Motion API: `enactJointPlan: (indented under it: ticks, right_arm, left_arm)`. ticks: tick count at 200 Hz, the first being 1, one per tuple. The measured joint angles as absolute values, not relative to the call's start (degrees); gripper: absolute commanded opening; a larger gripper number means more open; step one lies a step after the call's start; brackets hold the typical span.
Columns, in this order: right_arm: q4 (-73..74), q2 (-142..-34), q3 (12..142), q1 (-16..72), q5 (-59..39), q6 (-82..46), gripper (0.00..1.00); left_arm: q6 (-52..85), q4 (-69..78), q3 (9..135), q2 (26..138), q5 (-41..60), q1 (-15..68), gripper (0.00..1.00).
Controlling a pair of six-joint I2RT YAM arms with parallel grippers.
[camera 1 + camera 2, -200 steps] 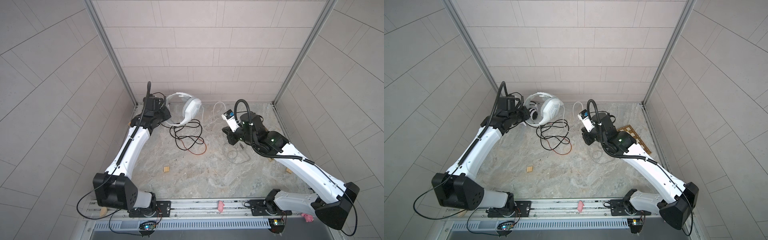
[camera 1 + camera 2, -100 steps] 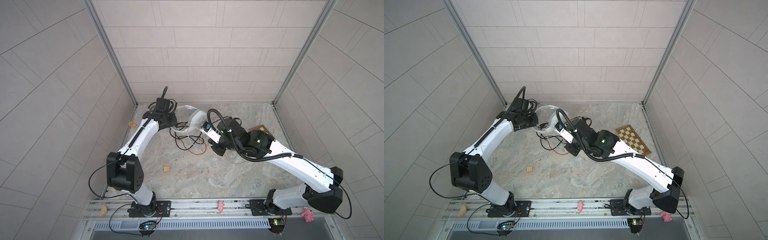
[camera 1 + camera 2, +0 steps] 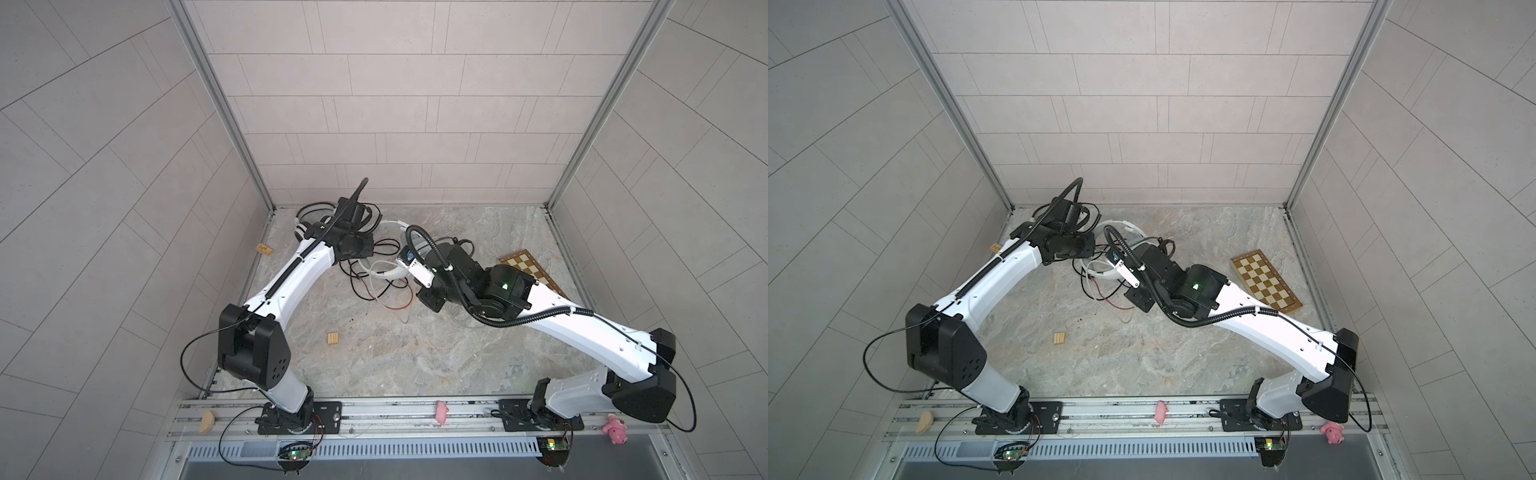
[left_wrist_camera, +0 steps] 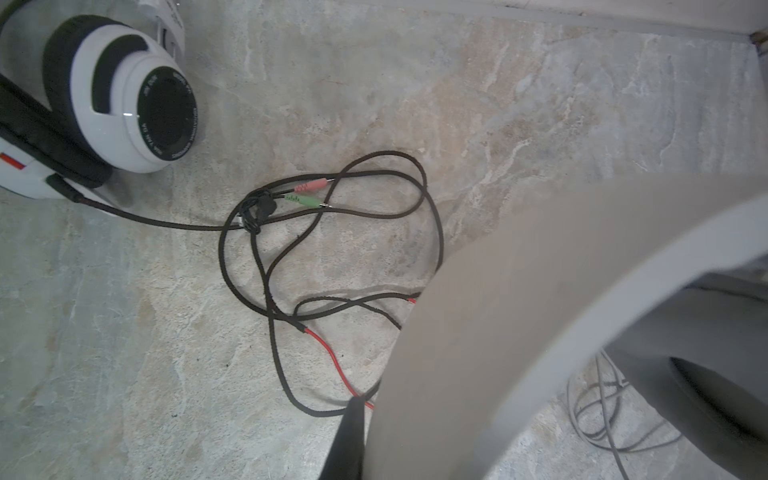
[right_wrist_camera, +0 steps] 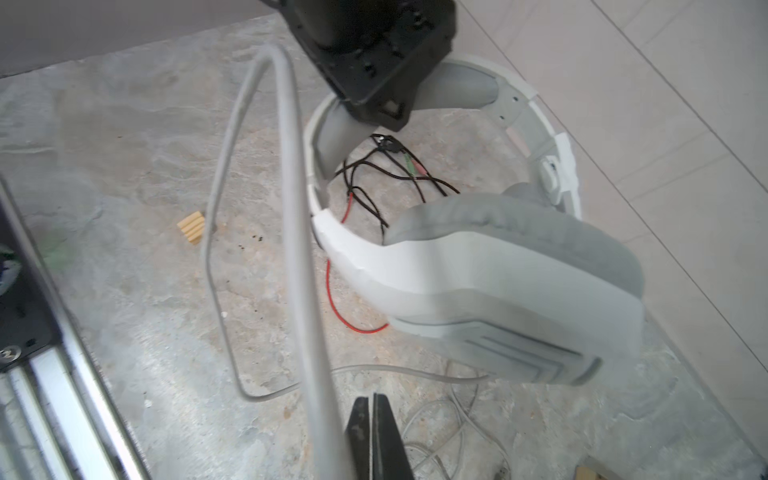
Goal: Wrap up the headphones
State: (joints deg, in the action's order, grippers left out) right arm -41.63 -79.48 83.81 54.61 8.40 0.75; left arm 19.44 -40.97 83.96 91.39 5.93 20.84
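Near the back left of the floor [image 3: 415,353] in both top views, between the two arm tips, you have the grey headset [image 3: 384,274]. Your left gripper [image 5: 376,112] is clamped almost fully closed on the padded middle of its band. The cup [image 5: 498,291] hangs tilted beneath it and looks to be clear of the floor. Your right gripper [image 5: 370,401] has its fingers pressed fully together. The grey cable [image 5: 293,166] rises in a tall loop just beside them, but you cannot tell whether it is pinched or only draped over the tool. The white headset [image 4: 124,104] lies further toward the left corner. Its black-red cable [image 4: 255,210] sprawls loose on the floor directly under the grey band. Expect the grey headset to be light, with hard plastic shells, soft pads and a springy band, so your hold at mid-band should be steady, though the cups may swing as you turn it. The cable is the awkward part. It is thin, limp and probably slick, so it will likely slide through a loose pinch and spring out of any slack turn. Take it a little way along from the cup rather than at the joint, where a tug could strain it. Keep it taut as you lead it round the band, and keep it above the black-red tangle so you do not snag that too.
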Motion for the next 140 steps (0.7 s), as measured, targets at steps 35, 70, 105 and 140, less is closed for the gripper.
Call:
enactJointPlan:
  ticks: [35, 70, 105, 140]
  right_arm:
    - [-39.35, -76.71, 80.79, 50.41, 12.1, -1.74, 0.0]
    - [-38.87, -74.72, 79.83, 49.32, 14.9, -3.11, 0.0]
    - [-39.13, -73.91, 79.4, 48.77, 15.92, -3.33, 0.0]
    - [-39.31, -73.91, 79.42, 48.42, 14.0, -3.55, 0.0]
  left_arm:
    - [19.0, -40.21, 82.91, 89.19, 5.61, 22.96, 0.0]
    - [18.2, -39.53, 82.89, 88.62, 3.44, 26.06, 0.0]
    - [17.93, -39.29, 82.89, 88.62, 1.98, 28.1, 0.0]
    - [17.26, -39.31, 82.89, 88.62, -0.49, 28.86, 0.0]
